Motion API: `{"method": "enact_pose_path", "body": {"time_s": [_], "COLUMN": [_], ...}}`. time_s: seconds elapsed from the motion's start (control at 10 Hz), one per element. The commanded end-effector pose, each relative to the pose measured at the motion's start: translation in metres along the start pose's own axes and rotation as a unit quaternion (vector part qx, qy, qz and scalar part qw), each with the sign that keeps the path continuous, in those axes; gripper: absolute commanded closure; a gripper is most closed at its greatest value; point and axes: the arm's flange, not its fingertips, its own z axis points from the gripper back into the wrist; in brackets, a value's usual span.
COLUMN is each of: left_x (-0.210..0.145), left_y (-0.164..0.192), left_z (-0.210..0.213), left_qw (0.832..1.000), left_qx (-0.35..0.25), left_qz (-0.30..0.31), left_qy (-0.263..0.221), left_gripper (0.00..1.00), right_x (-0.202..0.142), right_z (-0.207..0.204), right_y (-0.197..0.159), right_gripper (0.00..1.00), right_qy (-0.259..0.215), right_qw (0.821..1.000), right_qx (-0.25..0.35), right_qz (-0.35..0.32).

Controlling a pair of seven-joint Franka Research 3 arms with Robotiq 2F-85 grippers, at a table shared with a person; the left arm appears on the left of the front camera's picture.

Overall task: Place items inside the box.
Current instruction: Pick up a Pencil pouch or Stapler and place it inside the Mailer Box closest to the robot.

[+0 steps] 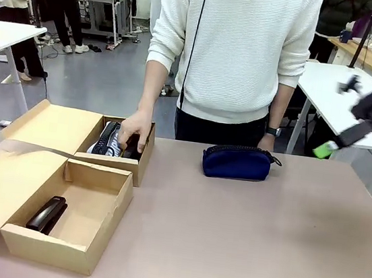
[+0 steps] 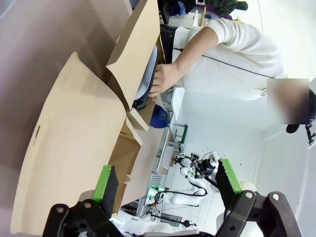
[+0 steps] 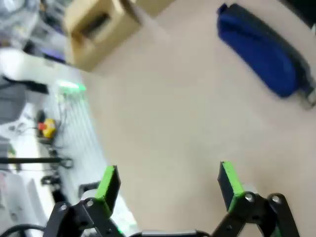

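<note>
The table (image 1: 248, 241) has a plain beige-brown top. Two open cardboard boxes sit on its left part, touching: a near box (image 1: 50, 252) at the front edge and a far box (image 1: 109, 167) just behind it. A navy pouch (image 1: 237, 163) lies about mid-table near the far edge, apart from both.

hand (image 1: 134, 131) over half-hidden boxed item (image 1: 104, 140)

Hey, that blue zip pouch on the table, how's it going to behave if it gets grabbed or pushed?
The navy pouch looks like soft fabric with a rounded top, so it would probably squash under a grip rather than stay stiff. It rests flat on the table, so it seems unlikely to roll or tip; a push would likely slide it.
</note>
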Motion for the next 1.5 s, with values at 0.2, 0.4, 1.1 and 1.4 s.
{"method": "enact_pose_path", "body": {"time_s": [0.2,0.4,1.1,1.4], "left_x": [-0.002,-0.002,-0.002,-0.002], "left_y": [0.0,0.0,0.0,0.0], "left_z": [0.003,0.003,0.003,0.003], "left_qw": [1.0,1.0,1.0,1.0], "left_qx": [-0.003,-0.003,-0.003,-0.003], "left_qz": [-0.01,-0.01,-0.01,-0.01], "left_qy": [0.004,0.004,0.004,0.004], "left_gripper": [0.0,0.0,0.0,0.0], "right_x": [0.067,0.074,0.117,0.131], "right_z": [-0.061,-0.053,-0.133,-0.173], "right_y": [-0.048,-0.041,-0.081,-0.104], "right_gripper": [0.0,0.0,0.0,0.0], "right_qy": [0.023,0.046,0.11,0.146], "right_qw": [0.96,0.973,0.936,0.926], "right_qx": [-0.113,-0.112,-0.114,-0.107], "right_qz": [0.253,0.195,0.315,0.331]}}
